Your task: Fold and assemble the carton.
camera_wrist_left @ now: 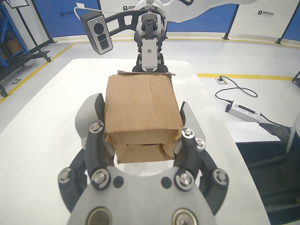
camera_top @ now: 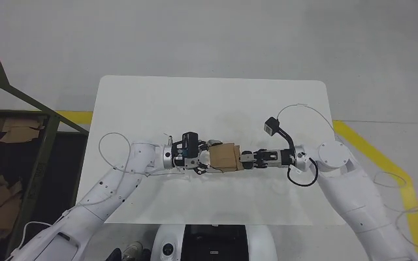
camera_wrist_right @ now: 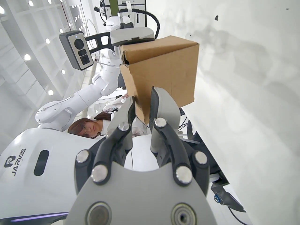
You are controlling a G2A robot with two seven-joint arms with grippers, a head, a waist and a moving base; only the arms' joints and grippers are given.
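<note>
- Blue panels [camera_wrist_left: 58, 22] behind the bench [camera_top: 163, 98] carry white printed logos; the carton [camera_top: 224, 157] shows plain brown faces
- The carton sits over the middle of the bench's near half, closer to the front edge, and well apart from the far edge and both side edges
- It hangs between the two arms, with the left gripper [camera_top: 211, 156] at one end and the right gripper [camera_top: 243, 157] at the other
- In the left wrist view the left gripper [camera_wrist_left: 142, 108] has its fingers [camera_wrist_left: 99, 104] spread wide, one pressed against each opposite side of the carton [camera_wrist_left: 140, 90], holding it
- The end flaps nearest that wrist are folded in, with a dark slit between upper and lower flap
- In the right wrist view the right gripper [camera_wrist_right: 143, 97] has its fingers [camera_wrist_right: 161, 99] nearly shut at the carton's end, with a gap between them, pinching nothing
- The carton's shadow falls on the bench [camera_wrist_right: 234, 71] beside it
</note>
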